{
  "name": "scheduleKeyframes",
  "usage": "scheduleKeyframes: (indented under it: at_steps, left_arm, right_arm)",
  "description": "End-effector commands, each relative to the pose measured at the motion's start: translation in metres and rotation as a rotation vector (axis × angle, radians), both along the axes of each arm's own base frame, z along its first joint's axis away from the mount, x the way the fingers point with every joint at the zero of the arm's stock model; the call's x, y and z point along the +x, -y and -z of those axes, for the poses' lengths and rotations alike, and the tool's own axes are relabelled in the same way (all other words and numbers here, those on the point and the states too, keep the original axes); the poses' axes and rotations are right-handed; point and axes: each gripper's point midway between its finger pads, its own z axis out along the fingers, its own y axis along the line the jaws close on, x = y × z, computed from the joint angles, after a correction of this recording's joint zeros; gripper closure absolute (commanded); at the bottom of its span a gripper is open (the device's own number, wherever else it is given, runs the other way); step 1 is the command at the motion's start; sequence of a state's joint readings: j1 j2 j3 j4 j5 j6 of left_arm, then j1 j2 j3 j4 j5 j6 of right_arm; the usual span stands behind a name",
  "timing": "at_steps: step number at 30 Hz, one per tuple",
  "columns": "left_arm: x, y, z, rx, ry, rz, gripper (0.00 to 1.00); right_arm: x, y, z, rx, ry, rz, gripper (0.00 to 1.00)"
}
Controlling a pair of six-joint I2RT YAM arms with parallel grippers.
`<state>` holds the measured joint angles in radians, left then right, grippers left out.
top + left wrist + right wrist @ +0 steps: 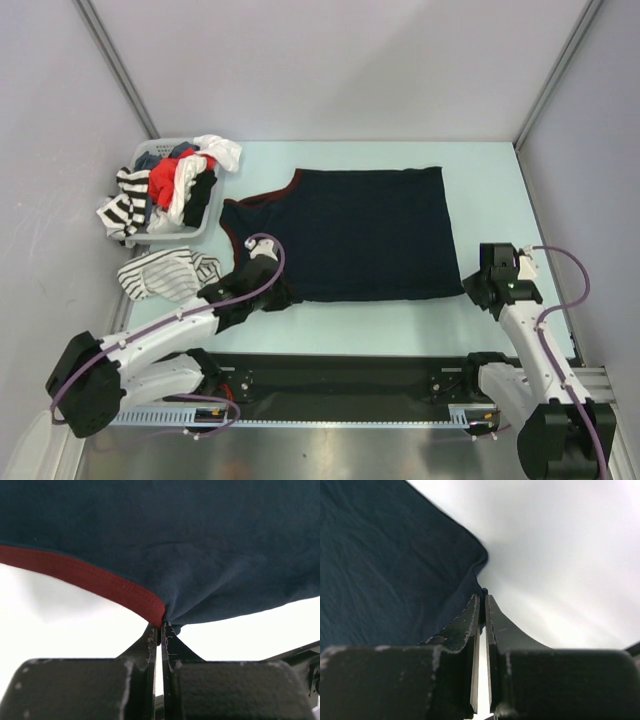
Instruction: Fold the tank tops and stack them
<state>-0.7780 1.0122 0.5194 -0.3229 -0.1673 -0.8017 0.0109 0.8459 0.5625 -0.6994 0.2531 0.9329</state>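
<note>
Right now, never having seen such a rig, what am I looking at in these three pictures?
These are two robot arms, the left arm and the right arm, bolted at a table's near edge. One picture looks down from above; the other two come from wrist cameras. A navy top lies spread flat, a striped top lies beside it, and a basket holds more clothes. The left fingers pinch the navy top's maroon-trimmed edge; the right fingers pinch its near right corner.

Robotics lab booth: bare grey panel walls (330, 60) around a pale worktable (380, 325).
</note>
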Motion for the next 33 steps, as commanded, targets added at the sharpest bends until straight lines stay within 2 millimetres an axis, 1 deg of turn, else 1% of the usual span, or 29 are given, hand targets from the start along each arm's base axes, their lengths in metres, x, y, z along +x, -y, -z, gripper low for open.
scheduleKeyframes:
  at_steps: [1, 2, 3, 5, 6, 9, 10, 12, 13, 14, 15, 16, 17, 19, 20, 22, 23, 24, 27, 33]
  left_arm:
    - [0.017, 0.009, -0.015, -0.021, 0.019, 0.046, 0.96]
    - [0.019, 0.009, -0.014, -0.017, 0.014, 0.049, 0.97]
    - [0.023, 0.009, -0.014, -0.007, 0.013, 0.053, 0.97]
    - [0.029, 0.007, -0.016, -0.004, 0.016, 0.044, 0.97]
    - [0.033, 0.007, -0.018, 0.0, 0.02, 0.042, 0.97]
    - [0.043, 0.004, -0.025, 0.002, 0.039, 0.029, 0.97]
    - [0.047, 0.001, -0.025, 0.008, 0.039, 0.019, 0.97]
    - [0.054, 0.002, -0.031, 0.01, 0.05, 0.019, 0.97]
    - [0.057, 0.0, -0.028, 0.022, 0.043, 0.016, 0.97]
    - [0.059, 0.0, -0.028, 0.03, 0.043, 0.024, 0.97]
    - [0.064, 0.002, -0.033, 0.026, 0.053, 0.024, 0.98]
    - [0.068, 0.002, -0.029, 0.039, 0.043, 0.023, 0.98]
    - [0.07, 0.003, -0.03, 0.041, 0.042, 0.026, 0.98]
    - [0.079, 0.005, -0.033, 0.043, 0.048, 0.029, 0.98]
    - [0.084, 0.006, -0.032, 0.051, 0.044, 0.031, 0.98]
    - [0.091, 0.005, -0.031, 0.056, 0.041, 0.022, 0.98]
    - [0.093, 0.005, -0.026, 0.065, 0.03, 0.024, 0.99]
    - [0.098, 0.006, -0.029, 0.061, 0.036, 0.025, 0.99]
    - [0.107, 0.006, -0.027, 0.063, 0.028, 0.019, 0.99]
    - [0.123, 0.004, -0.028, 0.073, 0.027, 0.01, 1.0]
  right_arm:
    - [0.029, 0.0, -0.024, -0.013, 0.087, -0.031, 1.0]
    - [0.038, -0.001, -0.031, -0.013, 0.116, -0.033, 1.0]
    - [0.042, -0.001, -0.028, -0.014, 0.103, -0.036, 1.0]
    - [0.052, -0.001, -0.033, -0.016, 0.119, -0.037, 1.0]
    - [0.056, -0.001, -0.03, -0.014, 0.104, -0.038, 1.0]
    - [0.07, -0.002, -0.034, -0.012, 0.116, -0.042, 1.0]
    - [0.072, -0.002, -0.028, -0.013, 0.093, -0.041, 1.0]
    - [0.083, 0.0, -0.033, -0.02, 0.103, -0.032, 1.0]
    - [0.085, 0.001, -0.029, -0.025, 0.083, -0.03, 1.0]
    - [0.09, 0.001, -0.03, -0.026, 0.084, -0.032, 1.0]
    - [0.093, 0.002, -0.03, -0.027, 0.082, -0.03, 1.0]
    - [0.098, 0.002, -0.033, -0.027, 0.088, -0.03, 1.0]
    - [0.102, 0.002, -0.029, -0.029, 0.078, -0.029, 1.0]
    - [0.109, 0.003, -0.029, -0.031, 0.079, -0.025, 1.0]
    - [0.111, 0.002, -0.025, -0.028, 0.069, -0.028, 1.0]
    - [0.115, 0.002, -0.024, -0.024, 0.075, -0.02, 1.0]
    - [0.117, 0.001, -0.02, -0.019, 0.072, -0.019, 1.0]
    - [0.12, 0.001, -0.02, -0.018, 0.079, -0.02, 1.0]
    - [0.126, 0.001, -0.018, -0.013, 0.086, -0.013, 1.0]
    - [0.147, 0.0, -0.024, -0.008, 0.124, -0.011, 1.0]
